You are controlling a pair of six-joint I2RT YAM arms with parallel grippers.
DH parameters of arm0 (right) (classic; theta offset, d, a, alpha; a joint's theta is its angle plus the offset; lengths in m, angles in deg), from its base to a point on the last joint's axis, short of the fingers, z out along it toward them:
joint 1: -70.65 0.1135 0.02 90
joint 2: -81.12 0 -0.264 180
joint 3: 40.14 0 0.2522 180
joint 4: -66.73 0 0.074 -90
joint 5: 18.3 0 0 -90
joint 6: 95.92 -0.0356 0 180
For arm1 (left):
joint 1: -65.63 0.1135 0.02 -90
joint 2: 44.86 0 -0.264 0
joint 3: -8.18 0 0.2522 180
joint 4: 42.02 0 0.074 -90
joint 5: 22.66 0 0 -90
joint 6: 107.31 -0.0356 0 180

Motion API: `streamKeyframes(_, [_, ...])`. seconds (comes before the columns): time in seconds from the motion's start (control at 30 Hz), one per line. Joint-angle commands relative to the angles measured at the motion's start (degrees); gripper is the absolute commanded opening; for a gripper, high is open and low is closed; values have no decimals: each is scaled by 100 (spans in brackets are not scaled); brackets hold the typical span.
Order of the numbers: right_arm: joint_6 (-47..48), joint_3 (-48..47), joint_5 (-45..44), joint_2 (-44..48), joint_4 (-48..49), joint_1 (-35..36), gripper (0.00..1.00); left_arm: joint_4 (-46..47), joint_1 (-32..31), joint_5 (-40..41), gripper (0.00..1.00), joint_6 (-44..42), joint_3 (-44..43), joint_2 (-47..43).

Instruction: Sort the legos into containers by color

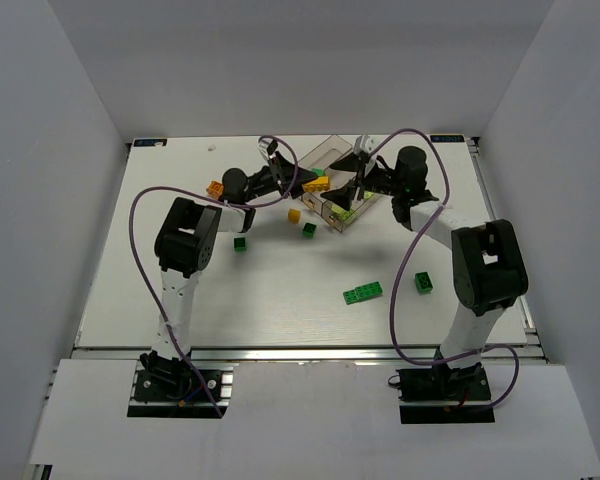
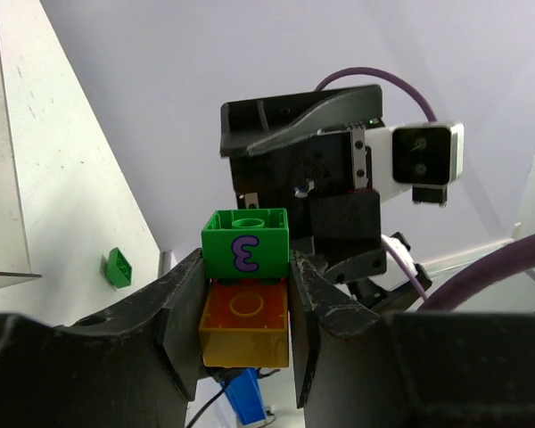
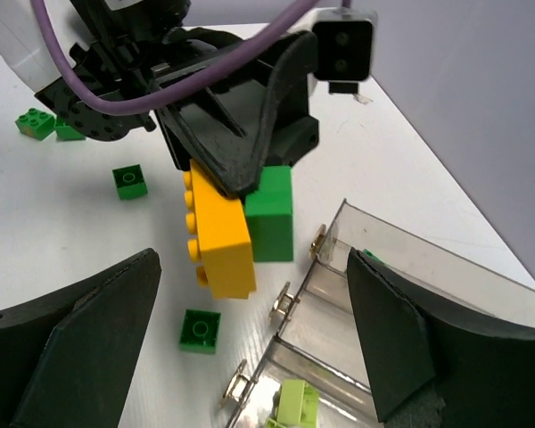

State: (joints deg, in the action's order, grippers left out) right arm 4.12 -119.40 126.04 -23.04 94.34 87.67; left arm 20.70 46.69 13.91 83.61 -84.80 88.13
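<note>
Right wrist view: the clear containers (image 3: 410, 259) are seen at lower right, and 1 pale yellow-green brick (image 3: 290, 403) is seen lying in 1 compartment. What the other compartments hold cannot be told. Just beside the containers' end, a yellow brick (image 3: 221, 236) and a green brick (image 3: 269, 214), stuck together, are clamped by the left gripper (image 2: 247, 294). The right gripper (image 1: 352, 188) is spread wide with nothing held, and the pair is framed between its fingers. Several loose legos (image 1: 363, 292) are scattered on the worktop (image 1: 280, 320).
</note>
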Motion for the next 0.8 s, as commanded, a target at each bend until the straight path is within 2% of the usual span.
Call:
streamKeyframes(0.0, [-143,-218,-169,422,-242,-172,89,482,66,-141,7,-318,29,-273])
streamKeyframes(0.13, [-642,-385,-179,493,-655,-330,89,121,66,-282,7,-749,117,-466])
streamKeyframes(0.27, [-1319,-1096,286,318,-1654,-392,89,-440,66,-493,7,-1292,266,-695])
streamKeyframes(0.33, [-1810,-1386,602,143,-1684,-401,89,-748,66,-581,7,-1636,398,-905])
streamKeyframes(0.37, [-2361,-1465,743,72,-1684,-392,89,-1097,66,-598,7,-2046,442,-993])
streamKeyframes(0.43, [-2813,-1711,770,-147,-1780,-366,89,-1529,66,-598,8,-2531,600,-1291])
streamKeyframes(0.57, [-3043,-2282,832,-517,-2702,-191,89,-3073,48,-511,9,-4329,776,-1836])
streamKeyframes(0.6, [-3043,-2379,832,-587,-3052,-172,89,-3313,39,-493,8,-4605,785,-1925])
streamKeyframes(0.67, [-3227,-2459,919,-711,-3126,-111,89,-3823,39,-458,7,-5150,820,-2109])
streamKeyframes(0.77, [-3324,-2459,1016,-816,-3284,-67,89,-3983,39,-397,6,-5512,969,-2259])
